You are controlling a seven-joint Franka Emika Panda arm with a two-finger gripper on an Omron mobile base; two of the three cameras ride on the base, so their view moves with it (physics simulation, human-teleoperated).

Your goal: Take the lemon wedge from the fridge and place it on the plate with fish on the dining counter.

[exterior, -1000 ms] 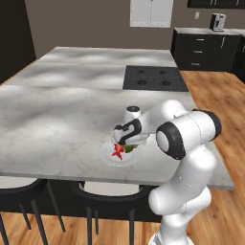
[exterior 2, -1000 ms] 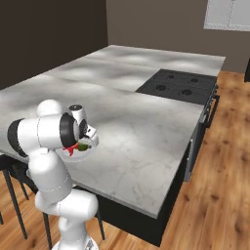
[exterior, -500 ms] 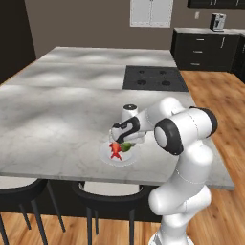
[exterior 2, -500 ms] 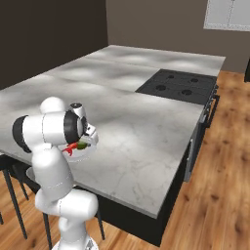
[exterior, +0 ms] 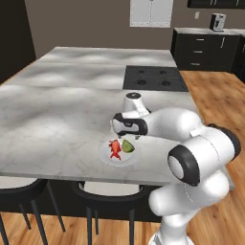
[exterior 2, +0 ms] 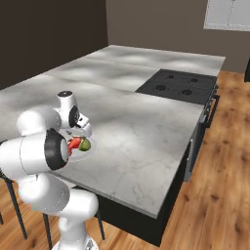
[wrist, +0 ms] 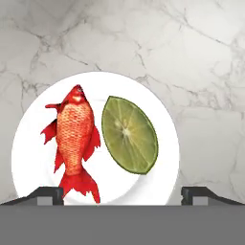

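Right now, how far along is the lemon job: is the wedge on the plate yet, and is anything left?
Looks done: the yellow-green lemon wedge lies flat on the small round white plate, beside the red-orange fish, on the grey-white marble dining counter. In hand: nothing; the gripper hovers above the plate, jaws wide apart. Left: probably only pulling the arm clear.

A smooth white plate (wrist: 162, 124) sits on the veined, marble-look dining counter (wrist: 201, 57) above a wood-plank floor (exterior: 225, 110).
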